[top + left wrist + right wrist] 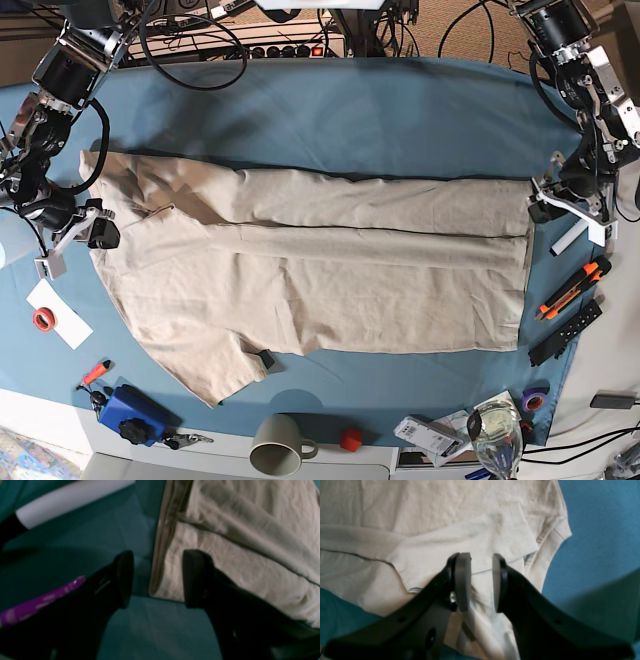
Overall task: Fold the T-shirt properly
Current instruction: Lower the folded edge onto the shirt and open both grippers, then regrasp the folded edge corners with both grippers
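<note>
- The T-shirt [310, 265] lies spread across the middle of the desk [350, 110], on its blue cloth. Its upper long side is already folded in over the body, leaving a dark crease line running from 9 o'clock to 3 o'clock.
- One sleeve [215, 375] sticks out toward 7 o'clock, not yet folded in.
- The cloth looks thin, light and limp, with many small wrinkles. It will likely sag and drag when lifted, and a single-point hold would let it bunch.
- The left gripper [157, 580] hangs over the hem corner at the 3 o'clock end. Its fingers [123, 578] are spread, one over the blue cloth and one over the fabric edge [160, 555], gripping nothing.
- The right gripper [481, 582] hovers above the shoulder end at 9 o'clock. Its fingers [463, 580] are spread over a folded flap, with no cloth pinched between them.
- Good places to take hold seem to be the doubled hem and the seamed edges, where the layers are thicker and slip less.
- Both layers at a corner should be pinched together, or the lower layer may stay behind.
</note>
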`<state>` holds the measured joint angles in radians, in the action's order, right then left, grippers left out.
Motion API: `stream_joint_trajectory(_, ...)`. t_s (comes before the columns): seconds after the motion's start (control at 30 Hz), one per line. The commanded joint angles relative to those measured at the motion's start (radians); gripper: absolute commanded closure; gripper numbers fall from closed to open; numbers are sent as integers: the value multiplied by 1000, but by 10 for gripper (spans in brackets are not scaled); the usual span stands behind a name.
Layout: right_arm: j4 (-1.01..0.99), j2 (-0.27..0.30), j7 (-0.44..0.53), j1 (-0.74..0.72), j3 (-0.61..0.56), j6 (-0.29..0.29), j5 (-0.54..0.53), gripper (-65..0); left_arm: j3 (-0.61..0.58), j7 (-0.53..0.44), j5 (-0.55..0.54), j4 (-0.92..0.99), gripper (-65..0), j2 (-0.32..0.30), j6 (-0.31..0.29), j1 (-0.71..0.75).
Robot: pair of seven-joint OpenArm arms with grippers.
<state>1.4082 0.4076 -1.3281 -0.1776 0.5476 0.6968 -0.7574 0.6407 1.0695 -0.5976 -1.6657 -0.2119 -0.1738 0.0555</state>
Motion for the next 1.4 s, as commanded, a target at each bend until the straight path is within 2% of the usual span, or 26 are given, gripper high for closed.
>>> stream_joint_trajectory(0.0,19,24,17,-22,5,1,-16,-157,-4,-20,-17,2,-314,-3,-4,-8)
stream_joint_trajectory(0.13,19,24,13,-22,5,1,-16,-157,-19,-50,15,56,-314,24,-3,-9)
stream_joint_trajectory(0.27,19,25,-17,-22,6,1,-24,-157,-30,-3,-11,81,-314,37,-5,-8)
stream_joint_trajectory(0.33,19,25,-34,-22,20,1,-75,-157,-44,8,-11,81,-314,44,-8,-8)
stream_joint_trajectory(0.43,19,24,-35,-22,75,1,-151,-157,-66,8,-8,81,-314,54,-7,-8)
stream_joint_trajectory(0.6,19,27,-35,-15,217,1,-194,-157,-98,8,-1,81,-314,56,-7,-5)
stream_joint_trajectory(0.73,18,66,-35,24,252,1,-219,-157,-105,8,-1,80,-313,56,-7,-6)
stream_joint_trajectory(0.83,18,94,-50,63,252,1,-182,-164,-105,8,-1,67,-313,52,-6,1)
stream_joint_trajectory(0.93,18,108,-45,111,252,1,-97,-279,-105,8,4,31,-313,50,-6,18)
stream_joint_trajectory(1.0,18,107,-28,142,252,1,-82,-312,-105,11,16,14,-313,51,6,32)
stream_joint_trajectory(1.2,18,103,-27,178,252,1,-76,-312,-105,14,13,13,-313,51,15,61)
stream_joint_trajectory(1.37,4,71,-25,178,252,-65,-26,-312,-105,15,13,13,-314,45,19,61)
